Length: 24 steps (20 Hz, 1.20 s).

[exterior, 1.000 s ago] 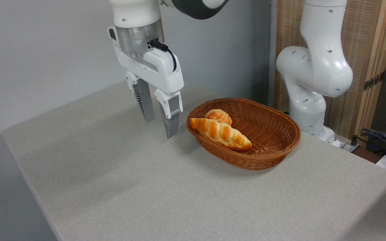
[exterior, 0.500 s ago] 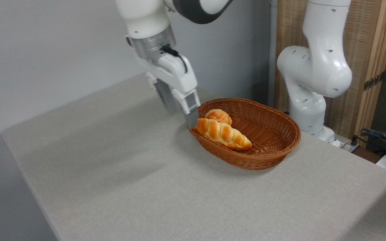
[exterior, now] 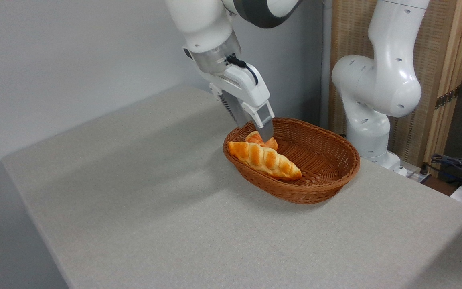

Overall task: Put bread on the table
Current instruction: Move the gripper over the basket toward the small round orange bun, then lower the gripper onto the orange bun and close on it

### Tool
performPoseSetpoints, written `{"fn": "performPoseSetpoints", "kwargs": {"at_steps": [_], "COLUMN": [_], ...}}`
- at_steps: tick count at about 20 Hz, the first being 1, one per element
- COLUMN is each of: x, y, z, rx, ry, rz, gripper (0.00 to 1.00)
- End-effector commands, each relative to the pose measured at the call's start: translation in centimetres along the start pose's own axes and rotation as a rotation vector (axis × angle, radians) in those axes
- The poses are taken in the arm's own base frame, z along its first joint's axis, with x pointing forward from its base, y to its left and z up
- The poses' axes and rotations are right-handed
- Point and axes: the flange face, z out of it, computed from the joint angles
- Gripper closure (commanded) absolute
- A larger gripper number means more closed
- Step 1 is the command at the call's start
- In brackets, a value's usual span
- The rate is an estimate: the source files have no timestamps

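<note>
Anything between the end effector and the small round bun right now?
Nothing shows in the camera view: the end effector is down at the small round knobbly orange-golden bun inside the brown oval wicker basket; its near finger overlaps the bun.

Bread point(exterior: 272, 143) largely hidden behind the gripper point(exterior: 258, 132) finger and the twisted loaf point(exterior: 264, 159). Contact between jaws and bread cannot be determined (rear finger partly obscured). Arm cut off at top edge; table point(exterior: 142, 208) cut off at bottom edge.

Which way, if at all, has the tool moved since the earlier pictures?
Yes. The tool has moved right, from above the bare table to the basket, reaching the bread.
</note>
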Motion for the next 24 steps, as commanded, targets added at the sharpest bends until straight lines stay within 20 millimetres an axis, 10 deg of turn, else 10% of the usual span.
{"fn": "performPoseSetpoints", "kwargs": {"at_steps": [1,22,24], "x": [0.5,5.3,5.4], "y": [1.9,2.5,2.5], "z": [2.2,7.5,7.6], "rx": [-0.038,-0.079,-0.079], "ry": [-0.048,-0.173,-0.175], "rz": [0.022,0.097,0.101], "gripper": [0.00,0.00,0.15]}}
